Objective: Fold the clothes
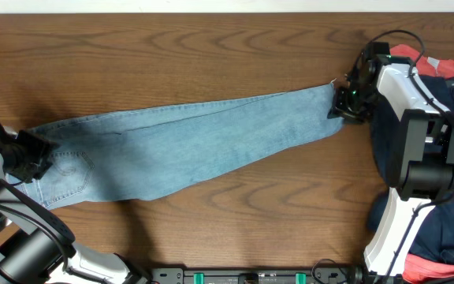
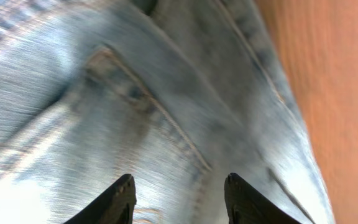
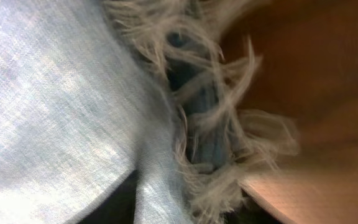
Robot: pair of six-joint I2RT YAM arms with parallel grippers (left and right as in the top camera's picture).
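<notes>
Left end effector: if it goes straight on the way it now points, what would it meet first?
Most likely the jeans: the left end effector has its fingers apart and points at denim by the back pocket. How near it is stays unclear.

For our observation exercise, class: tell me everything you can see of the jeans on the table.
Light-blue washed denim jeans lie flat, stretched lengthwise on the wooden table. A stitched back pocket faces up at the waist end, where the left gripper stands open over the cloth. The frayed hem lies at the other end, at the right gripper, whose grip cannot be made out.
</notes>
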